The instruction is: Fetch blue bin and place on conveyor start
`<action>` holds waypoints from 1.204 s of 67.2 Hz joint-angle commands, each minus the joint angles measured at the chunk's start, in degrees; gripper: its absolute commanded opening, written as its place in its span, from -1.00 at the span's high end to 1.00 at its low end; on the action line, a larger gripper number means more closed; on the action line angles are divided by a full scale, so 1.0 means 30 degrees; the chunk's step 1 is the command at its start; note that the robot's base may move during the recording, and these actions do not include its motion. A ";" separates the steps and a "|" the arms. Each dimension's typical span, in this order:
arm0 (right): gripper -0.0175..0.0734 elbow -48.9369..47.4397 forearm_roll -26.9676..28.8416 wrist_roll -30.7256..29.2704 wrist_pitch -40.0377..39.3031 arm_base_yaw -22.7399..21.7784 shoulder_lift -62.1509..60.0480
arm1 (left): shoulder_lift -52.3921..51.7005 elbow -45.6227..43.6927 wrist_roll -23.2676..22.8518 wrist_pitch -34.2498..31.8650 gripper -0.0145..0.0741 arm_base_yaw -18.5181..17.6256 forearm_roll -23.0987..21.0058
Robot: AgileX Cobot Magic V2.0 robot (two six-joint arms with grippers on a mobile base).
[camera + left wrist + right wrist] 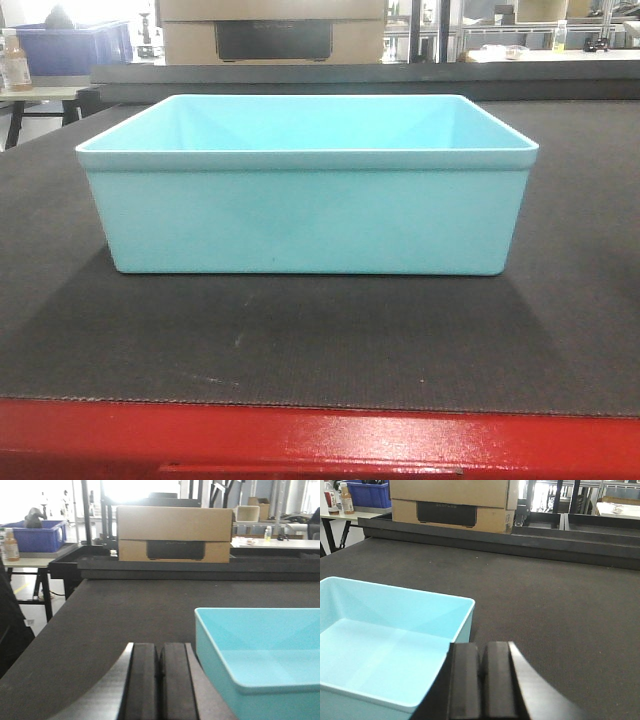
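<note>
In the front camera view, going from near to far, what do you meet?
Red front edge → dark belt → blue bin → black rail at the belt's far end → cardboard box.

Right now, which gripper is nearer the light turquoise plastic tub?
Right, narrowly. The right gripper overlaps the light turquoise plastic tub at its near right corner, pads together. The left gripper sits just off its left wall, also closed, with belt visible between.

wrist views flanking shared blue bin (306, 205)
</note>
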 commanded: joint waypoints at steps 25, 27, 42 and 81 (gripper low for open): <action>0.97 -0.0025 -0.0138 -0.0133 -0.0606 -0.0044 -0.0178 | -0.3827 0.4556 0.0259 -0.1711 0.92 0.1464 -0.0417; 0.97 -0.0025 -0.0138 -0.0133 -0.0606 -0.0044 -0.0178 | -0.3827 0.4556 0.0259 -0.1711 0.92 0.1464 -0.0417; 0.97 -0.0025 -0.0138 -0.0133 -0.0678 -0.0044 -0.0178 | -0.3827 0.4556 0.0259 -0.1711 0.92 0.1464 -0.0417; 0.97 0.0332 0.1330 -0.2186 -0.0600 -0.0818 -0.1168 | -0.3827 0.4556 0.0259 -0.1711 0.92 0.1464 -0.0417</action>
